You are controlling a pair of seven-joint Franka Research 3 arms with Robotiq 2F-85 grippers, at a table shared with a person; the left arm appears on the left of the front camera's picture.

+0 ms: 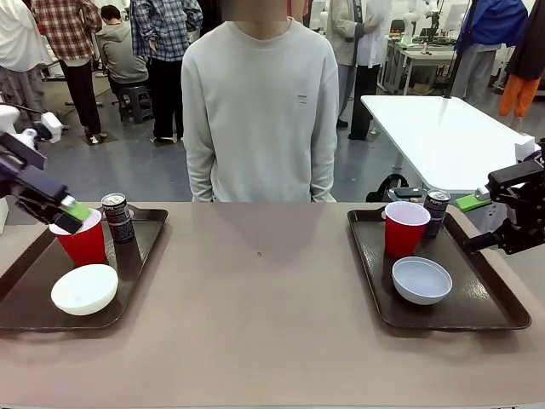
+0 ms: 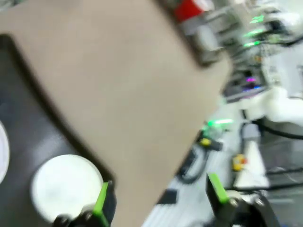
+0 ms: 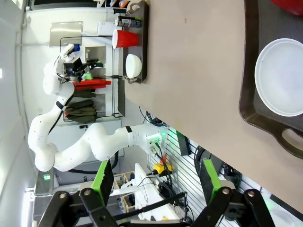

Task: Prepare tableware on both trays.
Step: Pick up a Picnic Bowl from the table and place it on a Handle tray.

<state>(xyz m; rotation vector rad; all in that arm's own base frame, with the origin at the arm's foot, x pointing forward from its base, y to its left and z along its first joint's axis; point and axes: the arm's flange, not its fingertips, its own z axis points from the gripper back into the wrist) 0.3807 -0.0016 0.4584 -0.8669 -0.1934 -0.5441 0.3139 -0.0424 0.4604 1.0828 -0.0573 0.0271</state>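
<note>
Hovering spread and empty just over the rim of the red cup (image 1: 83, 241) on the left tray (image 1: 25, 294), left gripper (image 1: 70, 215); right gripper (image 1: 511, 217) spread beside the right tray (image 1: 494, 311).

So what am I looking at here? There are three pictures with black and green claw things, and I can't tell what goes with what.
It is one table seen by three cameras. The wide picture looks across the table at a person standing behind it. The claws are the hands of two white robot arms: the left hand is close by the left red cup, and the right hand hangs open beside the right tray, holding nothing. The other two pictures come from cameras on the wrists, so each shows its own green-tipped fingers rising from the bottom. Both the left tray and the right one carry a red cup, a white bowl and a dark can.
</note>
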